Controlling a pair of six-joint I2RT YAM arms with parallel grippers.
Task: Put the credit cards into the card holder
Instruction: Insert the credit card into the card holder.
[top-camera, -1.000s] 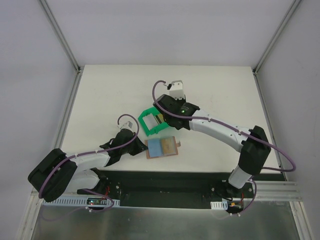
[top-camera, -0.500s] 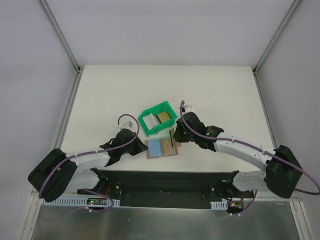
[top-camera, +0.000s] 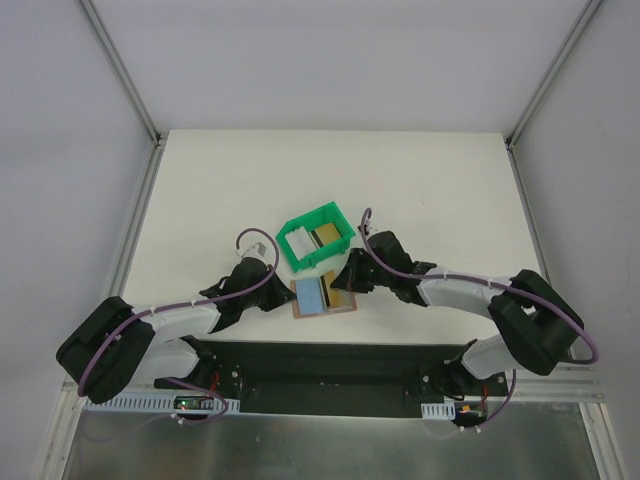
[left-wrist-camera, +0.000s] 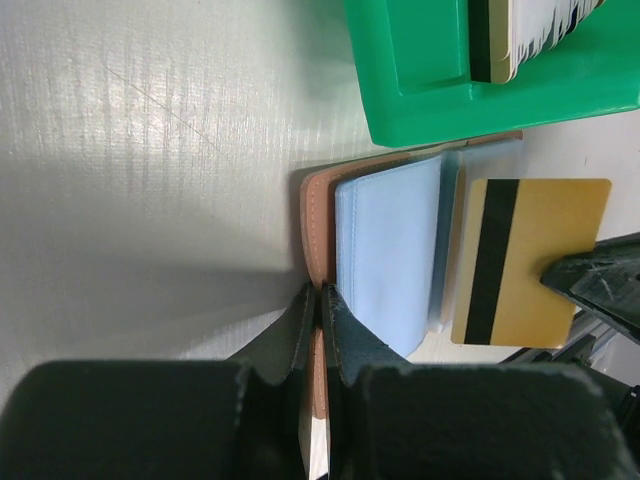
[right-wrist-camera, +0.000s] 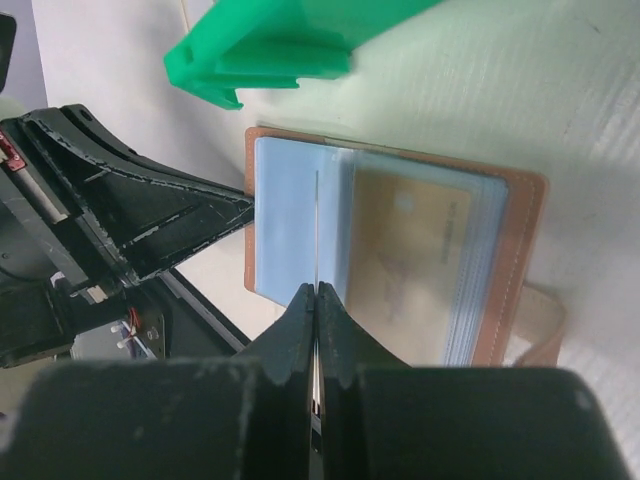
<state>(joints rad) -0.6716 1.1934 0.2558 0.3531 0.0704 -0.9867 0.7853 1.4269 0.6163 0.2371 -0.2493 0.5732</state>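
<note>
- The white table (top-camera: 250, 180) is being taken up near its front edge by everything listed here; the green bin (left-wrist-camera: 420, 70) is being used as the landmark.
- The card holder (top-camera: 312, 297) is being kept open and flat just in front of the green bin, on the side toward the arm bases, with its blue-grey pockets facing up.
- The left gripper (left-wrist-camera: 320, 300) is being held in front and to the left of the bin. Its jaws are being pressed fully together on the tan leather edge of the card holder on its left side.
- The right gripper (right-wrist-camera: 315, 290) is being held in front and to the right of the bin, with its jaws clamped tight on a gold card.
- That gold card (left-wrist-camera: 530, 260) is being held tilted over the half of the holder to the bin's front right, black stripe showing.
- A white-grey card (top-camera: 297, 243) and another gold one (top-camera: 323, 236) are being stored inside the bin.
</note>
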